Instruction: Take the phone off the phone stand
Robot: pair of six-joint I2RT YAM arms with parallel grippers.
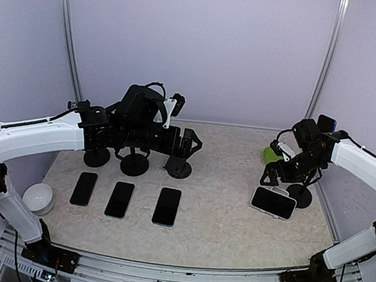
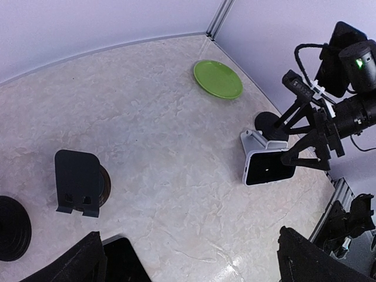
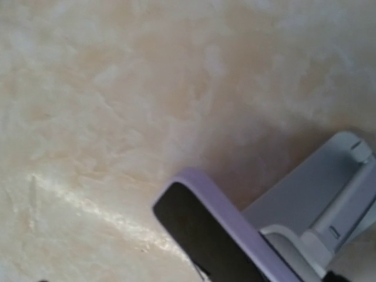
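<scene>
Phone [image 2: 269, 167] sits landscape in white stand [image 2: 255, 141], dark screen leaning back, close to the right edge of the table [image 1: 220, 224], about mid-depth. The right wrist view shows mostly bare tabletop, with the phone's pale-edged corner and the stand's base and arm behind it. Right gripper [image 1: 279, 179] hangs just over the phone's far end, jaws spread and pinching nothing; cannot tell if a fingertip touches the case. A black round base [image 1: 299, 195] stands right behind the white stand, and a green plate [image 2: 218, 79] lies flat toward the far right corner. Right side wall [image 1: 355, 130] is near, so there is little room that way. The widest bare stretch of tabletop runs leftward from the stand to the row at the left half: three black stands [image 1: 134, 164] along the far side and three dark phones [image 1: 120, 199] lying flat in front of them, apart from one another. Left gripper [image 1: 191, 146] hovers over the rightmost black stand, jaws wide apart, holding nothing. White bowl [image 1: 38, 198] sits at the left edge; its inside is not made out.
</scene>
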